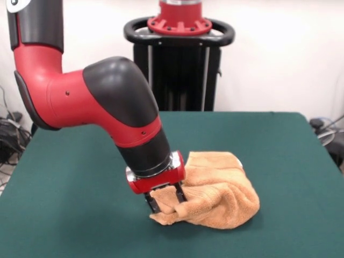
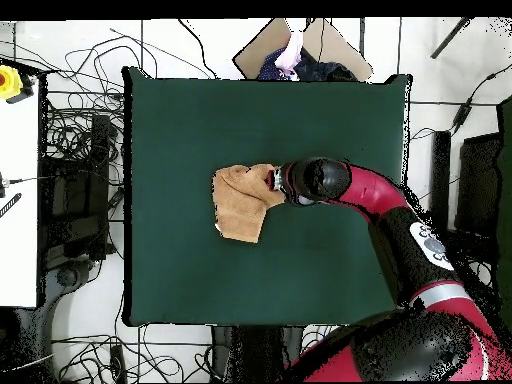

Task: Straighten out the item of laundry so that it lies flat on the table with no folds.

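The towel (image 1: 215, 191) lay bunched and folded near the middle of the table (image 1: 75, 177). At its near corner the gripper (image 1: 164, 200) stood with fingers clamped on a fold. The grasping step looked underway; next, drawing that corner outward should spread it.

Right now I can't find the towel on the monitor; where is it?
Front view: the towel lies bunched on the table, right of centre, its left end at the gripper. Overhead: just left of centre.
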Controlling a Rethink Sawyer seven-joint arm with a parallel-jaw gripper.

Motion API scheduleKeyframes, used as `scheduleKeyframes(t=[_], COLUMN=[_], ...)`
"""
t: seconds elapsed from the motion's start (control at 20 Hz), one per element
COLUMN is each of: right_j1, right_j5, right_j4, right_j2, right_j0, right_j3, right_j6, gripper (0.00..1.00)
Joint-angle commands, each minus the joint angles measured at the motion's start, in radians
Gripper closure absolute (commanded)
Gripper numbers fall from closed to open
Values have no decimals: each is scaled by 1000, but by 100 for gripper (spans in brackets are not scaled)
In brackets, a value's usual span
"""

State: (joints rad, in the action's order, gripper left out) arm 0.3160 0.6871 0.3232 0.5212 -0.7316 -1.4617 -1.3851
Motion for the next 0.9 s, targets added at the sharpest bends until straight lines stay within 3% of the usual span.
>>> scheduleKeyframes(t=[0.05,0.9], right_j1=[-40,-121], right_j5=[86,129], right_j4=[19,34], right_j2=[63,74], right_j0=[16,-18], right_j3=[44,109], right_j6=[117,188], gripper=[0,0])
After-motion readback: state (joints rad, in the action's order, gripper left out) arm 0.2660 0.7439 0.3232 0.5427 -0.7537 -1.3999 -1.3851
